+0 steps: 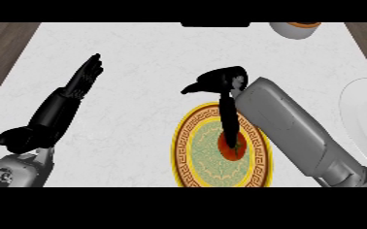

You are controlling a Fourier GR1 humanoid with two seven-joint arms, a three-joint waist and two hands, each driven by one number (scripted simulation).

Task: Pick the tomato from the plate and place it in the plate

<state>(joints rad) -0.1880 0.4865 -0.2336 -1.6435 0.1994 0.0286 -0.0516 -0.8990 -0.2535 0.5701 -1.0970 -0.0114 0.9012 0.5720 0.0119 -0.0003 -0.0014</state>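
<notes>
A red tomato (234, 149) lies in the middle of a round plate (188, 150) with a gold and orange patterned rim and a pale green centre. My right hand (219, 80) hovers above the plate's far edge. Its thumb stretches straight down to the tomato and covers part of it, while the fingers point away to the left. The hand looks open, with nothing curled round the tomato. A plain white plate (356, 107) is cut off by the right edge of the view. My left hand (80, 85) rests open at the left, fingers straight and pointing away.
A small white bowl (294, 29) with orange contents stands at the counter's far right. A dark object (215, 24) sits at the far edge in the middle. Wooden flooring shows beyond the counter's left and right corners.
</notes>
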